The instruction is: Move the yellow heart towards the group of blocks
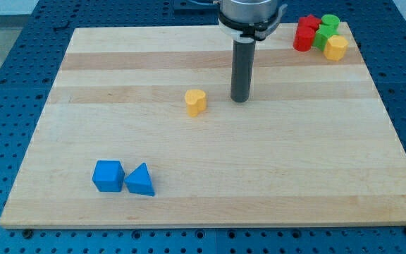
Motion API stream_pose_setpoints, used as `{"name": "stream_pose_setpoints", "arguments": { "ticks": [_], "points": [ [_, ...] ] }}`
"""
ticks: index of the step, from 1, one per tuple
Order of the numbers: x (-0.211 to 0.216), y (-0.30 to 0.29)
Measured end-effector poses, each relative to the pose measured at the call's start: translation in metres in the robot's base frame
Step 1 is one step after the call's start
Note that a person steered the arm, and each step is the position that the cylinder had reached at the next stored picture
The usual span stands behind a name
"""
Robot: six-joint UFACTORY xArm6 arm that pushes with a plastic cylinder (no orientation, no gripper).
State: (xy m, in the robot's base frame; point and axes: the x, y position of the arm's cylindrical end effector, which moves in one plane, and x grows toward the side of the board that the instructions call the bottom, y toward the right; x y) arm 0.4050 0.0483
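Table: pale wooden board [210, 190], lengthwise grain, a darker strip near the view's top.
Surround: blue perforated base plate [5, 85] on all sides.
Light: even, soft shadows.

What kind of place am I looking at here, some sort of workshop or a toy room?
Probably a robotics lab bench. A wooden board lies on a blue perforated table, a robot arm's dark rod ends at my tip, just right of the yellow heart, and small coloured blocks cluster at the top right.

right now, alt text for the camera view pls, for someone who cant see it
My tip rests on a wooden board, just right of a yellow heart. Red, green and yellow blocks cluster top right; two blue blocks sit bottom left.
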Motion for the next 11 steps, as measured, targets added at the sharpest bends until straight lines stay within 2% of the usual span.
{"name": "stream_pose_setpoints", "arguments": {
  "ticks": [1,3,4,6,7,8,9,10,11],
  "points": [
    [0.036,-0.027],
    [0.040,-0.137],
    [0.017,-0.123],
    [-0.021,-0.015],
    [-0.036,0.011],
    [-0.036,-0.021],
    [-0.017,-0.065],
    [0.011,-0.057],
    [0.015,-0.022]
  ]
}}
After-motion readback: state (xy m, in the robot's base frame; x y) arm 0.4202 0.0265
